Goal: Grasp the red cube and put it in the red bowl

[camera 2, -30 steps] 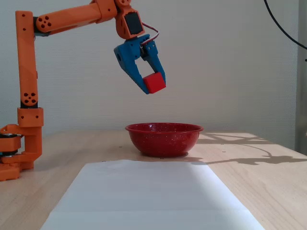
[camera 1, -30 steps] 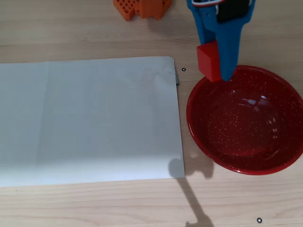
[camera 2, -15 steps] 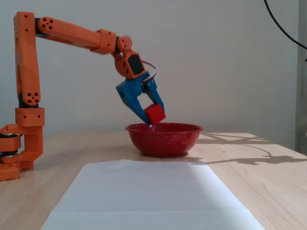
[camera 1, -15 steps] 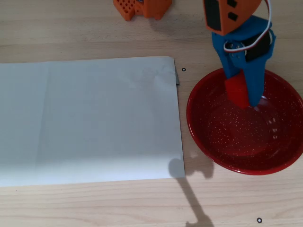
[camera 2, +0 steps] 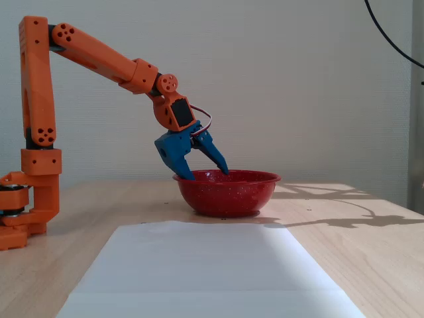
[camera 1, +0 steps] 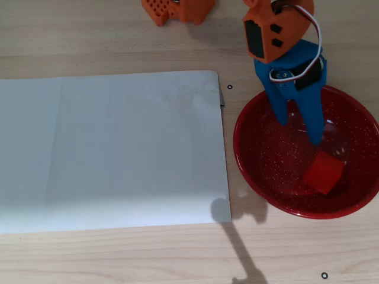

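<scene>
The red cube sits inside the red bowl. The blue fingers are spread apart over the bowl's rim, holding nothing, near the cube.

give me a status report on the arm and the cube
Blue two-finger gripper open, over the bowl. Small red cube lying free inside the glossy red speckled bowl. Nothing in the way.

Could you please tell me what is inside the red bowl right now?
The red cube lies in the bowl, free of the open jaws of the gripper, whose tips reach inside. In the fixed view the bowl's wall hides the cube.
</scene>
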`<state>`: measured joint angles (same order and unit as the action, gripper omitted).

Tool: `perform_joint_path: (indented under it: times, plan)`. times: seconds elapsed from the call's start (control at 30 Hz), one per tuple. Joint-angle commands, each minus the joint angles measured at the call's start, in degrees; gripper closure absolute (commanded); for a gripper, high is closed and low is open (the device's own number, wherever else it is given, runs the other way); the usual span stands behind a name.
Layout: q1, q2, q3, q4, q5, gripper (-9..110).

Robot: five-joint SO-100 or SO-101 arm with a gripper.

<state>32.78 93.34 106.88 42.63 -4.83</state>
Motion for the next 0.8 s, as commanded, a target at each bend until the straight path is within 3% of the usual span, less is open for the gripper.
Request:
perform_joint_path:
  times: [0.0,0.27,0.4,0.53,0.77]
  plan:
    - [-1.93,9.58,-12.30,6.06,-2.02,75]
    - [-11.16,16.70,-29.97,28.56,-4.66,101]
    - [-17.31,23.38,-31.11,36.56,-2.55,101]
    - [-23.20,33.13,-22.06,37.88,-1.14,101]
    - [-28.92,54.05,9.67,23.99,-1.93,101]
